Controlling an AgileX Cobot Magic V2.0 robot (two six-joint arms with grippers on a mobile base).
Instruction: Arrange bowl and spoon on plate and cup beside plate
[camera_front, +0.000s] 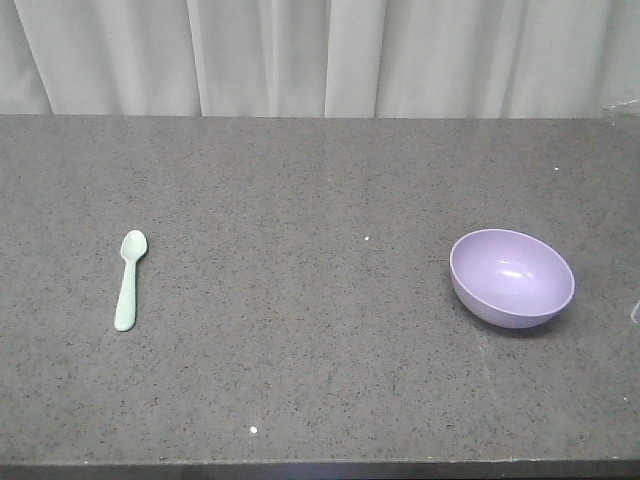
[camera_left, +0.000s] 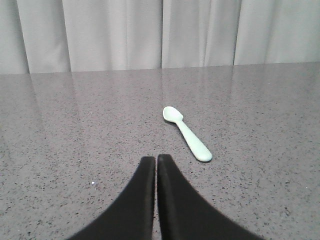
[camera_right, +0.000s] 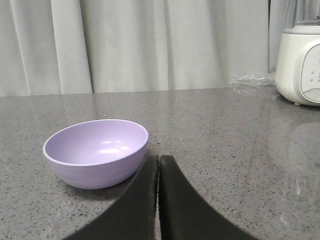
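Note:
A pale mint-green spoon (camera_front: 130, 280) lies on the grey speckled counter at the left, scoop pointing away. In the left wrist view the spoon (camera_left: 187, 133) lies ahead and slightly right of my left gripper (camera_left: 156, 159), which is shut and holds nothing. A lilac bowl (camera_front: 511, 277) stands on the counter at the right. The right wrist view has the bowl (camera_right: 96, 152) just ahead-left of my right gripper (camera_right: 158, 158), also shut and holding nothing. The plate and the cup are out of view. Neither gripper shows in the front view.
A white appliance (camera_right: 300, 62) stands at the far right of the counter with crumpled clear plastic (camera_right: 250, 82) beside it. Grey curtains hang behind the counter's back edge. The counter's front edge (camera_front: 320, 465) runs along the bottom of the front view.

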